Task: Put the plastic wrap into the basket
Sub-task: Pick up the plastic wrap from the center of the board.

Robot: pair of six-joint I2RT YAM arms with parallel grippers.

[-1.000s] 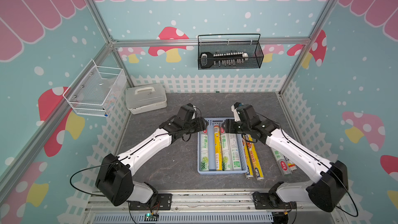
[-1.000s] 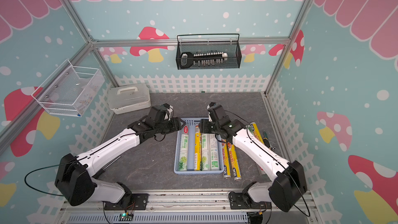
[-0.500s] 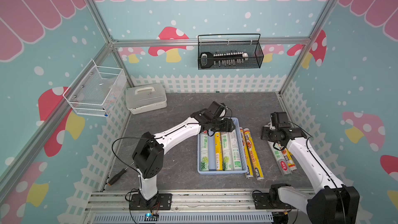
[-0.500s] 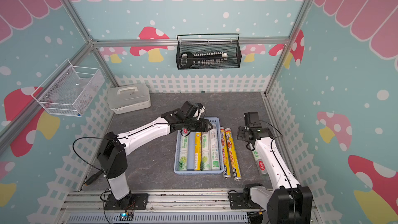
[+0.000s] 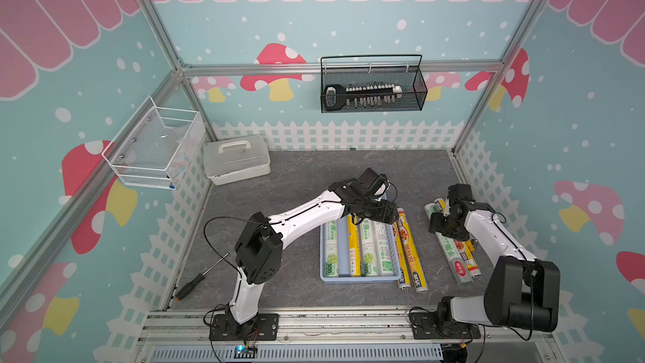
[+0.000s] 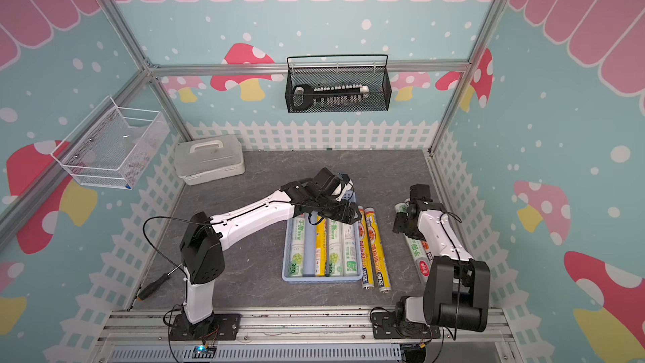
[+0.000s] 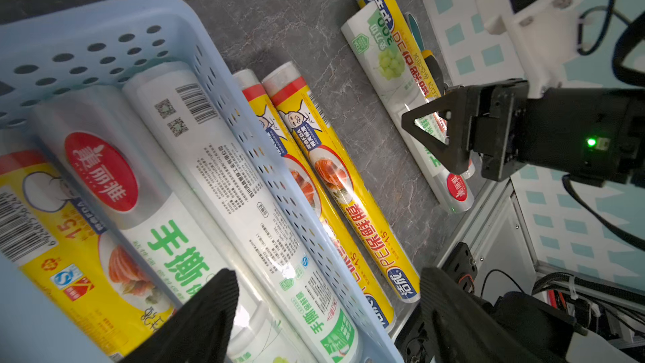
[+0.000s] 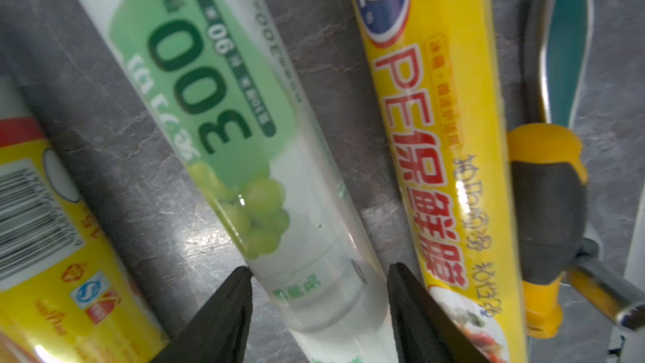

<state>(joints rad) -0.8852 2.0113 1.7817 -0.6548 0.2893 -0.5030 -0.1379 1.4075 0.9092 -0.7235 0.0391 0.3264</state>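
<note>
The light blue basket [image 5: 359, 279] [image 6: 321, 279] holds several rolls of plastic wrap [image 5: 368, 242] side by side. Two yellow rolls [image 5: 408, 249] lie on the table against its right wall. Further right lie a white green-labelled roll [image 8: 223, 127] and a yellow roll [image 8: 429, 155]. My left gripper [image 5: 387, 216] [image 7: 324, 295] hangs open over the basket's far right corner, holding nothing. My right gripper [image 5: 441, 228] [image 8: 319, 274] is low over the white roll, jaws open on either side of it. That roll still rests on the table.
A yellow-and-black screwdriver [image 8: 544, 204] and a teal-handled tool [image 8: 569, 29] lie by the right fence beside the rolls. Another screwdriver [image 5: 200, 281] lies front left. A white lidded box [image 5: 237, 158] sits back left. Wire baskets hang on the back wall [image 5: 371, 87] and left wall [image 5: 153, 148].
The right gripper left the basket's far end. The right arm swung right and came down astride the white roll. The left gripper shifted to the basket's far right corner and opened wider.
</note>
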